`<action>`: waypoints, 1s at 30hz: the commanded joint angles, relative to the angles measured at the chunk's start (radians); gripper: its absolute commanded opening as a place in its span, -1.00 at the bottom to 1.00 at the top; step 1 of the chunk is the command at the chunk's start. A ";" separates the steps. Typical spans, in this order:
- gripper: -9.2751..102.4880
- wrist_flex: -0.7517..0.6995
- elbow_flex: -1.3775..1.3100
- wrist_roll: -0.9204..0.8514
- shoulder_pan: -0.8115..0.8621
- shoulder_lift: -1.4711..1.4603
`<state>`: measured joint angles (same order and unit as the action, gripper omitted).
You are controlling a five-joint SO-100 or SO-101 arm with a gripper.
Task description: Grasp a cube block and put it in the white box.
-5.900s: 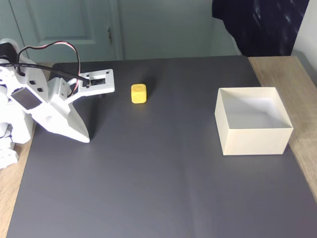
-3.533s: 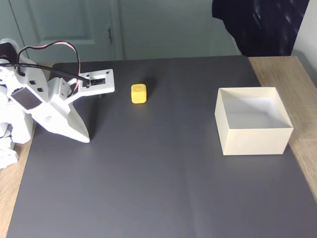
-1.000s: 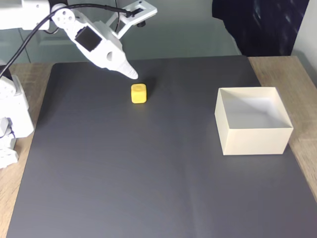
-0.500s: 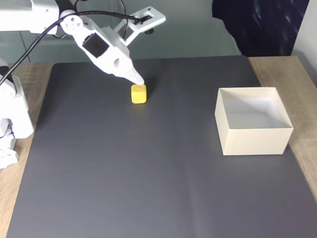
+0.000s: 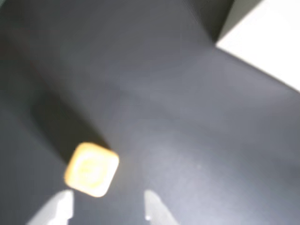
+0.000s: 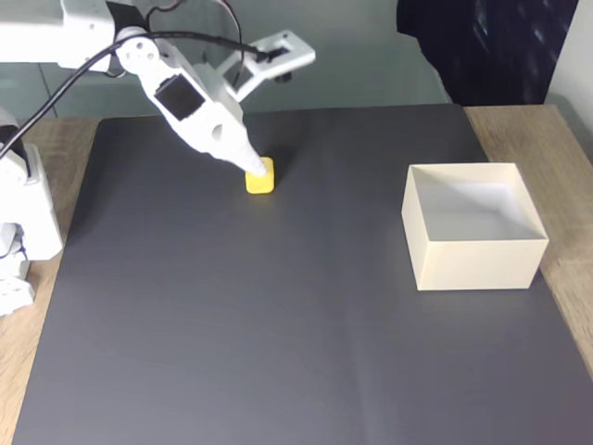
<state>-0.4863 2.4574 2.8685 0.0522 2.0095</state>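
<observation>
The yellow cube block (image 6: 263,179) sits on the dark mat at the back left; in the blurred wrist view the cube block (image 5: 91,169) lies low and left. My gripper (image 6: 276,113) is open, with the pointed white finger's tip over the cube's upper left corner and the wrist camera's mount raised well above. In the wrist view the gripper (image 5: 107,211) has both fingertips at the bottom edge, the cube just ahead of the gap and nearer the left one. The white box (image 6: 473,261) stands open-topped at the right; a corner of the white box (image 5: 262,47) appears in the wrist view.
A dark grey mat (image 6: 278,324) covers most of the wooden table (image 6: 570,278). The arm's white base (image 6: 23,232) stands at the left edge. Open mat lies between cube and box.
The arm has swung from its folded rest at the left up and over to the cube. In the last second the pointed finger came down and right toward the cube's corner.
</observation>
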 commanded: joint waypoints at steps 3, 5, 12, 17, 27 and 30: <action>-0.37 0.008 -0.054 -0.014 0.029 -0.015; -0.38 0.026 -0.054 -0.015 0.035 -0.032; -0.37 0.066 -0.104 -0.026 0.041 -0.140; -0.36 0.103 -0.112 -0.052 0.003 -0.192; -0.43 0.109 -0.110 -0.069 -0.044 -0.219; -0.43 0.109 -0.112 -0.069 -0.043 -0.212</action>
<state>-0.3942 2.3869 2.8057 0.0230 1.7856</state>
